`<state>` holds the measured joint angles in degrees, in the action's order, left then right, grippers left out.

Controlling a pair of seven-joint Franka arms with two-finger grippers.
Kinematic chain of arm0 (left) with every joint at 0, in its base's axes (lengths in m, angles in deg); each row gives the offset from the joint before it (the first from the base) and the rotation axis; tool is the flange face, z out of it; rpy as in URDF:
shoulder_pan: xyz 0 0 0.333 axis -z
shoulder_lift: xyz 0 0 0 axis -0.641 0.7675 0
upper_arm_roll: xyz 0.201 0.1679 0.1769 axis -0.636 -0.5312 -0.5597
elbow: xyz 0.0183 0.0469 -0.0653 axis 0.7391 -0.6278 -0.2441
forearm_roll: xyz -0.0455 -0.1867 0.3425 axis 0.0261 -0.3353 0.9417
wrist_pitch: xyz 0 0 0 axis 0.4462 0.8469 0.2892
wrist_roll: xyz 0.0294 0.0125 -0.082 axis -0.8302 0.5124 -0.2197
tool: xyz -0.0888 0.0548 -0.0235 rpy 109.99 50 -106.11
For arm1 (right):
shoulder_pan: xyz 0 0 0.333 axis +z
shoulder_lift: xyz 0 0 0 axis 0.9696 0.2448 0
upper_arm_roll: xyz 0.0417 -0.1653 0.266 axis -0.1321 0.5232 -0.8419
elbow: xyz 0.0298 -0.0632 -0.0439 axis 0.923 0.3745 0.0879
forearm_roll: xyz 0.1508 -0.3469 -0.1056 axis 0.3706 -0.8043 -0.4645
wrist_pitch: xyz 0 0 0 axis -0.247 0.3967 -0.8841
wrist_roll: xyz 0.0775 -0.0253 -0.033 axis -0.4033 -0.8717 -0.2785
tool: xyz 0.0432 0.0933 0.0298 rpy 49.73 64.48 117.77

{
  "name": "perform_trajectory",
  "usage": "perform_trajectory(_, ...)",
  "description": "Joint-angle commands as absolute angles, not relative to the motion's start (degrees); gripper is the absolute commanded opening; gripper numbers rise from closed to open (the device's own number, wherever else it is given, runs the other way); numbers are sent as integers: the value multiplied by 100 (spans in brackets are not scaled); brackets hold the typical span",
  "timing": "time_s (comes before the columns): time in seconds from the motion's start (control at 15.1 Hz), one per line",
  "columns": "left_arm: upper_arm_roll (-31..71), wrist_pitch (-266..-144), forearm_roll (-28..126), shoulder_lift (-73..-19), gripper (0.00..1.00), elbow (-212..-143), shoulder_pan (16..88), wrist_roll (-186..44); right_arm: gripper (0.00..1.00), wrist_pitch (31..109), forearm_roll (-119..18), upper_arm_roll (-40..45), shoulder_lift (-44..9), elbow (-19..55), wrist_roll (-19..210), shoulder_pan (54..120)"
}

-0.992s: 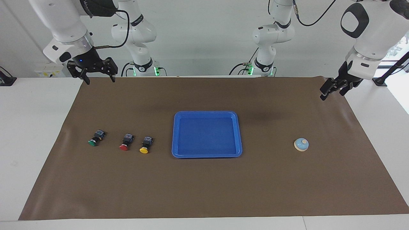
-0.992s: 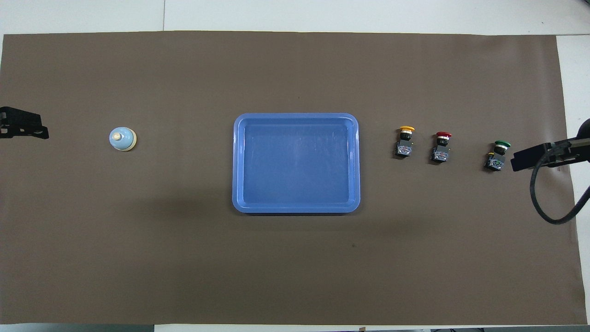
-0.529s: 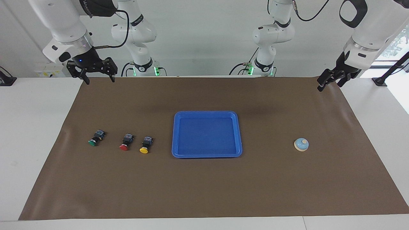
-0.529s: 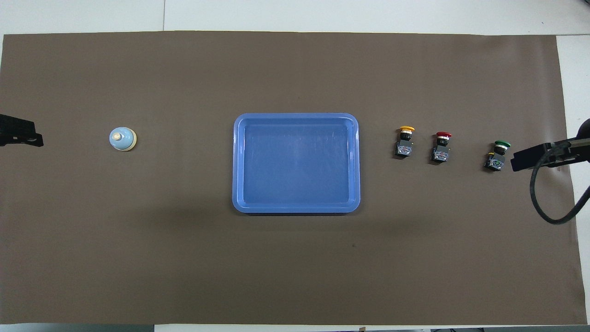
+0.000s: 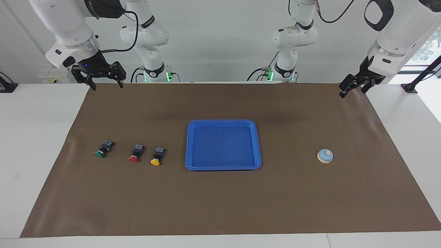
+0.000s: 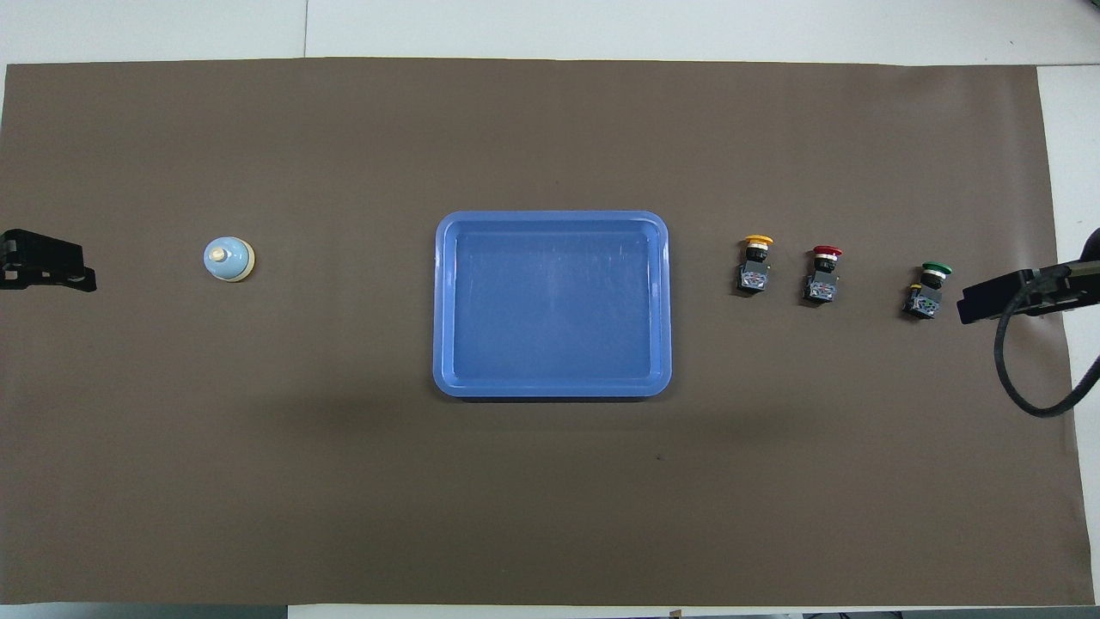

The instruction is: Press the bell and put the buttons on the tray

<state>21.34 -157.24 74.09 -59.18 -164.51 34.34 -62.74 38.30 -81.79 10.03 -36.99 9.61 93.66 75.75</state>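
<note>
The blue tray (image 5: 222,168) (image 6: 550,217) lies in the middle of the brown mat with nothing in it. Toward the right arm's end, three buttons lie in a row: yellow (image 5: 156,157) (image 6: 755,262) closest to the tray, then red (image 5: 135,154) (image 6: 823,273), then green (image 5: 101,150) (image 6: 927,289). The light-blue bell (image 5: 325,156) (image 6: 229,259) stands toward the left arm's end. My right gripper (image 5: 106,86) (image 6: 988,301) hangs open over the middle of the mat's right edge, holding nothing. My left gripper (image 5: 351,90) (image 6: 47,266) hangs open over the middle of the left edge, also holding nothing.
The brown mat (image 5: 220,206) covers most of the white table (image 5: 34,137). Two more arm bases (image 5: 155,69) (image 5: 284,69) stand at the robots' end. A black cable (image 6: 1023,378) loops below the right gripper in the overhead view.
My left gripper has risen a little and drifted slightly toward the table's middle. The right arm, bell, buttons and tray have stayed in place.
</note>
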Motion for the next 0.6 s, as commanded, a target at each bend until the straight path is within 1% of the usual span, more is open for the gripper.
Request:
perform_trajectory(0.0,2108,-15683,7454,-6062,100,-16576,3425,-6323,100,4018,-8184,955,-3864,1242,9221,7574)
perform_trajectory(0.26,2108,-15683,7454,-6062,100,-16576,3433,-6315,100,4616,-8184,868,-4004,1734,8746,7653)
perform_trajectory(0.46,2108,-15683,7454,-6062,100,-16576,3433,-6323,100,5327,-8193,858,-3987,2313,8280,7977)
perform_trajectory(0.53,2108,-15683,7454,-6062,100,-16576,3433,-6323,100,5451,-8193,858,-3952,2437,8079,8074)
